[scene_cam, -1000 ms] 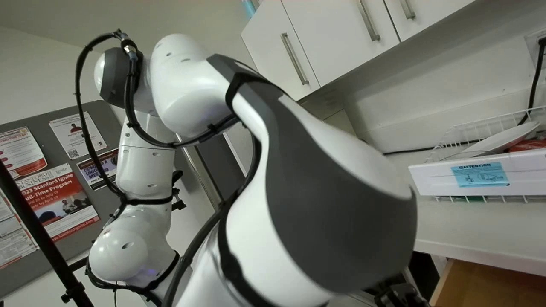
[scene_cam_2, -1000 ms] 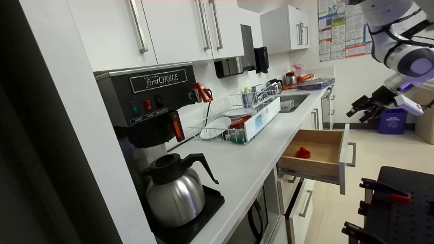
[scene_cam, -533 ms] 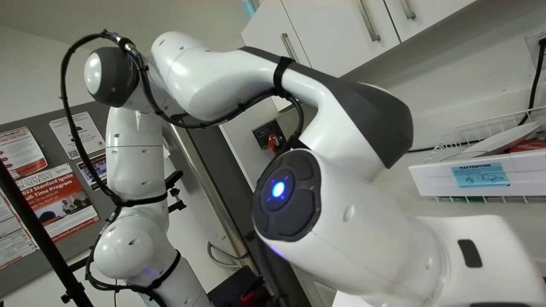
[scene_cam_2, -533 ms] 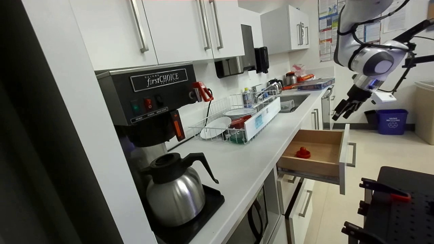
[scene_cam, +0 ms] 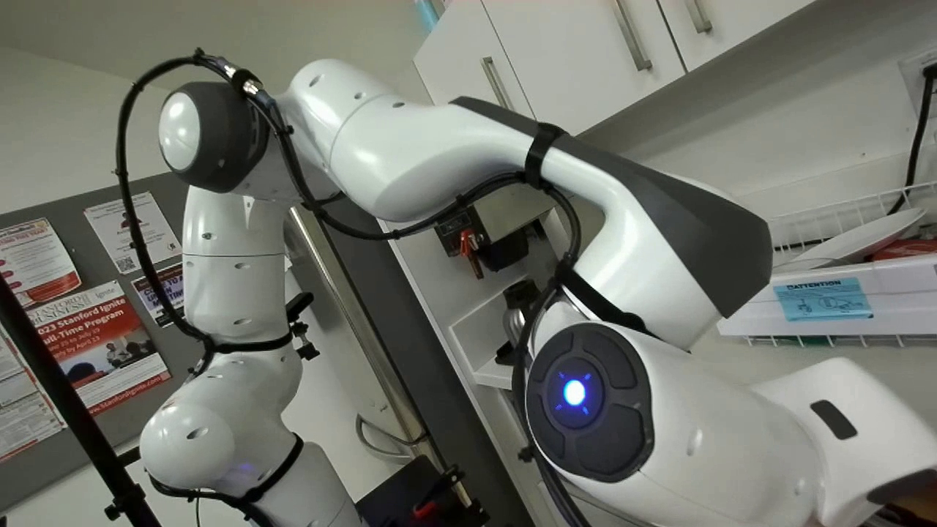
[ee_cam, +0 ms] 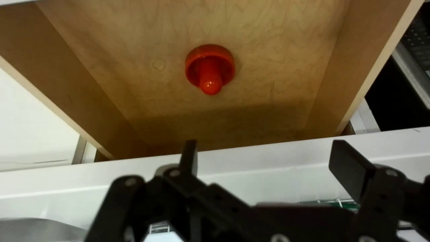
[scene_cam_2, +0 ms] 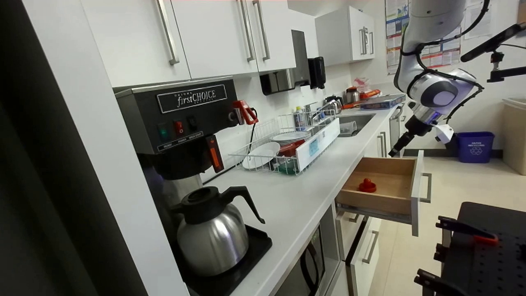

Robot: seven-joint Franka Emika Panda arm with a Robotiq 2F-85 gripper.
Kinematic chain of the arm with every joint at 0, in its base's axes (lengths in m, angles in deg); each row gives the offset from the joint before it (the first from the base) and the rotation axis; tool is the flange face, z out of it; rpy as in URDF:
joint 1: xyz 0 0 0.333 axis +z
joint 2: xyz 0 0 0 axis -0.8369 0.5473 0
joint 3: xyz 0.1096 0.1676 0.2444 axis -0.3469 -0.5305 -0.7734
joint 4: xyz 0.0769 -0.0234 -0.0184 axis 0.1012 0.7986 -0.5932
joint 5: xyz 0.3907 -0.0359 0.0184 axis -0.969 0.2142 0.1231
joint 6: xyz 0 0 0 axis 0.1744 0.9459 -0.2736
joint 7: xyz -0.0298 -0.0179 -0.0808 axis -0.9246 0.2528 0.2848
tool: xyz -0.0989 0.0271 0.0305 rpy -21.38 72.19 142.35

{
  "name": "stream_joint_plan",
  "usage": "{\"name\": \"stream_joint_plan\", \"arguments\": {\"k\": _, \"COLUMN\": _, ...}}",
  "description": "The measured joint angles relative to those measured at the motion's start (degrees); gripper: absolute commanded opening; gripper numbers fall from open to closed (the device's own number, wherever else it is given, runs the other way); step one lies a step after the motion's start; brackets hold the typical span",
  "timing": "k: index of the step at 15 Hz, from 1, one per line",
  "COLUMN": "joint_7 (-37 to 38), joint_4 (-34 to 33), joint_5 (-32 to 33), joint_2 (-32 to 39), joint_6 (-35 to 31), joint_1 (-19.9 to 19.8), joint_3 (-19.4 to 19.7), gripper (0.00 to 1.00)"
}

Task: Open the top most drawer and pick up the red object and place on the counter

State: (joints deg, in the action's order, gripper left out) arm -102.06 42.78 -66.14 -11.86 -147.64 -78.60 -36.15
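"Compared with half a second ago, the arm (scene_cam_2: 433, 90) has swung inward and down, bringing the end effector (ee_cam: 265, 151) lower and nearer the pulled-out top drawer (scene_cam_2: 372, 201)."

"And the thing it's after?"

"Unmoved: the red air-hockey mallet (ee_cam: 210, 69), judging by its shape, rests base-down on the drawer floor, knob (ee_cam: 211, 80) upward."

"How do the fingers (ee_cam: 349, 164) stand?"

"Spread wide, the wrist view shows, with nothing held. They appear against the front edge of the white desk (scene_cam_2: 287, 193), apart from the mallet."

"So which step is in hand?"

"Most likely the reach. The drawer stands well out, so opening looks finished; the pick-up is not yet done, nor the placing on the desk."

"What does the next move call for?"

"Probably a shift away from the desk edge until the knob lies between the fingers, then a descent inside the drawer walls before they close. The knob seems an easier hold than the wide rim, and coming down too near the desk could catch a finger on its edge."
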Motion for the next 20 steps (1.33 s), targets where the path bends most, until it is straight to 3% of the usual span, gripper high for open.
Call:
{"name": "stream_joint_plan", "arguments": {"k": 5, "joint_7": -0.23, "joint_4": -0.56, "joint_5": 0.17, "joint_2": 0.39, "joint_6": -0.62, "joint_1": -0.97, "joint_3": -1.11, "gripper": 1.0}}
{"name": "stream_joint_plan", "arguments": {"k": 8, "joint_7": 0.89, "joint_4": -2.09, "joint_5": 4.57, "joint_2": 2.23, "joint_6": -5.01, "joint_1": -1.48, "joint_3": -3.13, "gripper": 1.0}}
{"name": "stream_joint_plan", "arguments": {"k": 12, "joint_7": 6.38, "joint_4": -6.82, "joint_5": 11.15, "joint_2": 6.61, "joint_6": -11.69, "joint_1": -1.53, "joint_3": -6.44, "gripper": 1.0}}
{"name": "stream_joint_plan", "arguments": {"k": 20, "joint_7": 17.56, "joint_4": -15.36, "joint_5": 21.43, "joint_2": 15.31, "joint_6": -17.21, "joint_1": -4.91, "joint_3": -12.71, "gripper": 1.0}}
